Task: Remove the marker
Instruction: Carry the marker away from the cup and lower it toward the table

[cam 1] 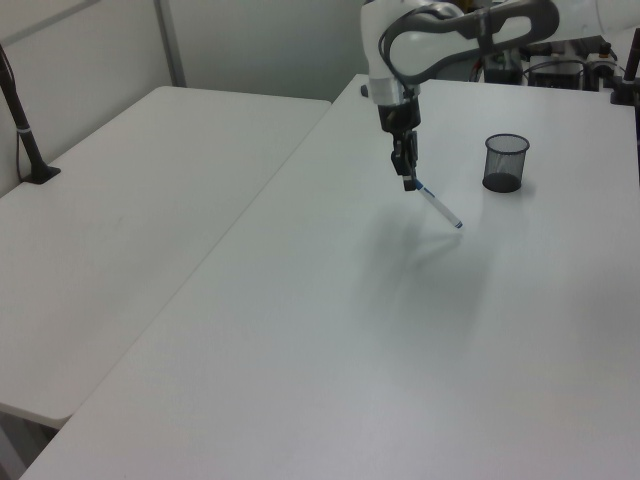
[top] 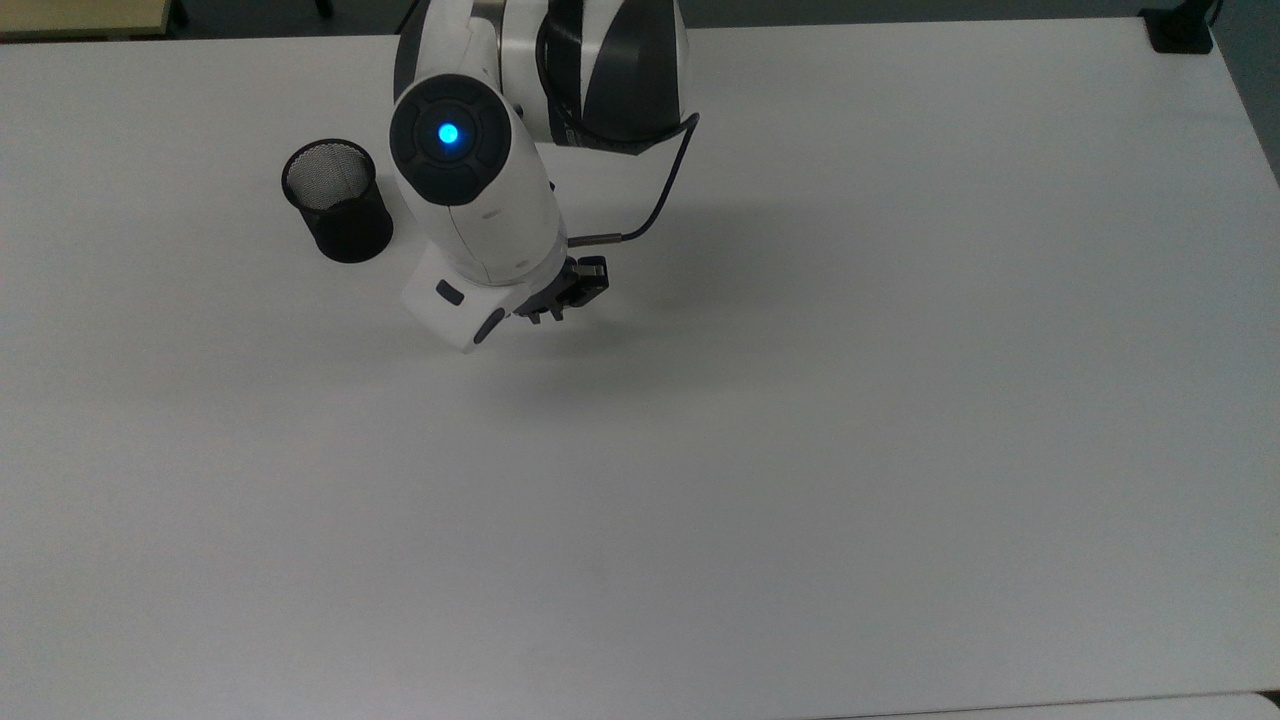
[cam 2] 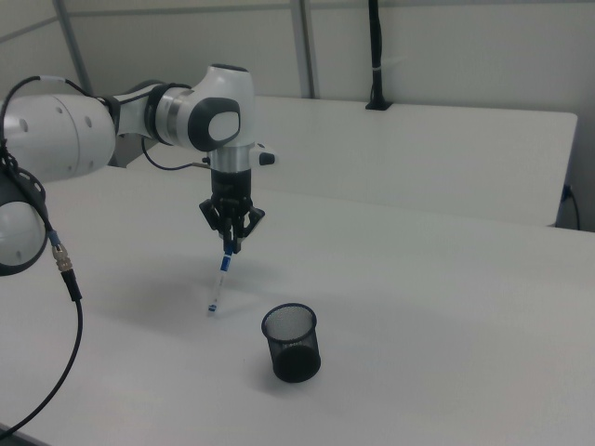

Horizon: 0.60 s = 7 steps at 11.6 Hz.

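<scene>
While clamped by claw [cam 2: 231, 243], marker [cam 2: 221, 275] beside cup [cam 2: 291, 342].

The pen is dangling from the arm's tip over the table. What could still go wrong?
The tool pinches the marker only at its upper end, so the slanted pen might slip or swing loose. Its lower tip hangs close to the table; lowering further could jam it. Once released, it may roll, perhaps toward the mesh cup.

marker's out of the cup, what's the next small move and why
Probably lower a little and open the fingers. The gripper holds the marker by its upper end, tilted, well away from the mesh cup. In the left view its lower tip hangs close over the bare table.
</scene>
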Available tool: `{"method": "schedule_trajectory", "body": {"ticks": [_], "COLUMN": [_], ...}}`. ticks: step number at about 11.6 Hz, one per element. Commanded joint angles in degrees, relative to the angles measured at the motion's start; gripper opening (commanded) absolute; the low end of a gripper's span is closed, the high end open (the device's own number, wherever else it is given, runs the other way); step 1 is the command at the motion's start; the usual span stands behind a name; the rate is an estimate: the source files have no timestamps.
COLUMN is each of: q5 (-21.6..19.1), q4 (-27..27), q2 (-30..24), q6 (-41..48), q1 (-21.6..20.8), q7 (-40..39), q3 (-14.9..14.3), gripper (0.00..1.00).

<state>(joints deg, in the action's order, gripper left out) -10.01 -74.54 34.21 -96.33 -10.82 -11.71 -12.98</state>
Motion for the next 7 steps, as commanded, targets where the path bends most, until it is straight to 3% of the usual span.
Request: {"method": "schedule_trajectory", "body": {"ticks": [1, 2, 3, 4, 6, 7], "q5": [-0.5, -0.4, -0.4, -0.3, -0.3, -0.3], "q4": [3.0, 3.0, 2.9, 2.6, 2.7, 3.0], "q2": [4.7, 5.5, 6.4, 6.6, 6.6, 6.5], "q6": [-5.2, -5.7, -6.1, -7.7, -8.3, -8.3], "q1": [-0.4, -0.5, -0.7, -1.4, -1.5, -1.4], "q7": [1.9, 1.9, 2.0, 2.0, 2.0, 2.0], "q3": [0.1, 0.1, 0.2, 0.2, 0.1, 0.0], "gripper": [0.08, 0.12, 0.36, 0.49, 0.56, 0.67]}}
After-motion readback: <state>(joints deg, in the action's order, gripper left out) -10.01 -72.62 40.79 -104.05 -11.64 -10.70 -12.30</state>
